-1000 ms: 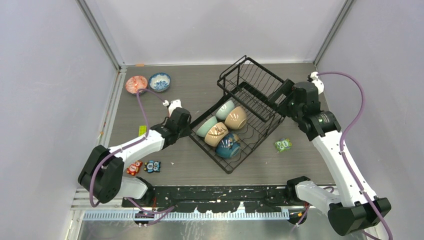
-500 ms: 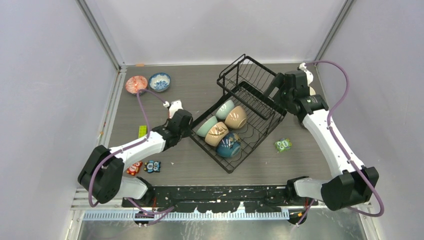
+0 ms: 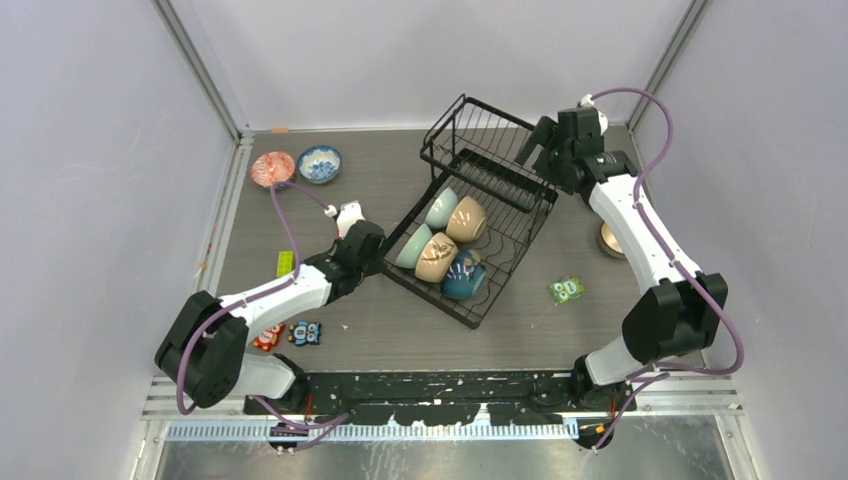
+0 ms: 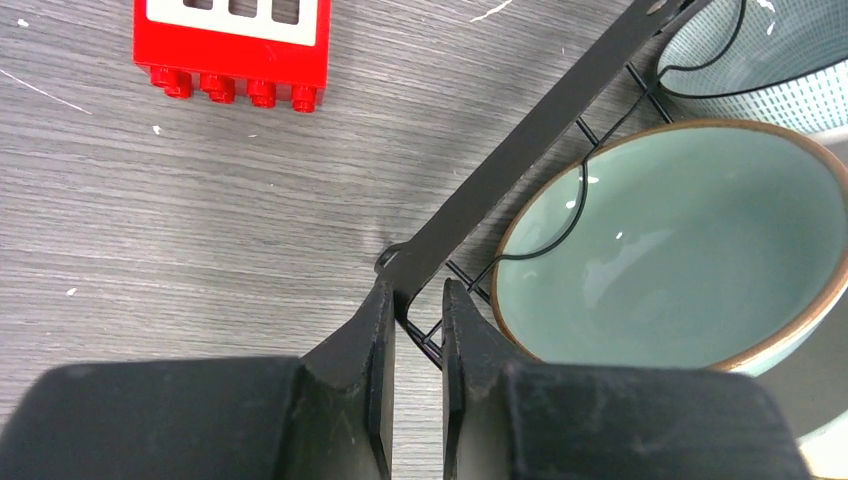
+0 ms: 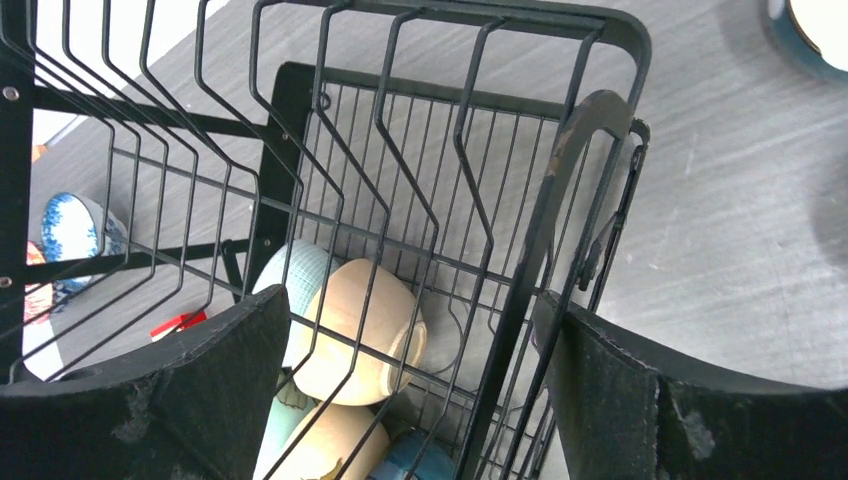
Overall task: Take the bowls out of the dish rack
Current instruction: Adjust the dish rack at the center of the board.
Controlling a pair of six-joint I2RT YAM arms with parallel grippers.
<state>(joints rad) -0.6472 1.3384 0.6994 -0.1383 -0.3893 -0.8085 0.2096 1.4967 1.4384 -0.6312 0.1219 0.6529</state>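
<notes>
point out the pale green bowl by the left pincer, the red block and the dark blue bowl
pale green bowl point(image 4: 680, 250): left wrist view, its inner hollow.
red block point(image 4: 232, 55): left wrist view, its red side.
dark blue bowl point(image 3: 464, 281): top view, its visible middle.

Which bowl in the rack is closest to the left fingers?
The pale green bowl with the brown rim, right beside the left fingers at the rack's corner; the rest sit farther in.

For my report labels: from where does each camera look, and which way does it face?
Top external: above, behind the robot, facing down on the dish rack; left arm and right arm show.
Left wrist: faces down past the left hand, shut on the rack's corner.
Right wrist: faces through the rack's basket wall; open right hand shows.
Top and right wrist share the tan bowl.
</notes>
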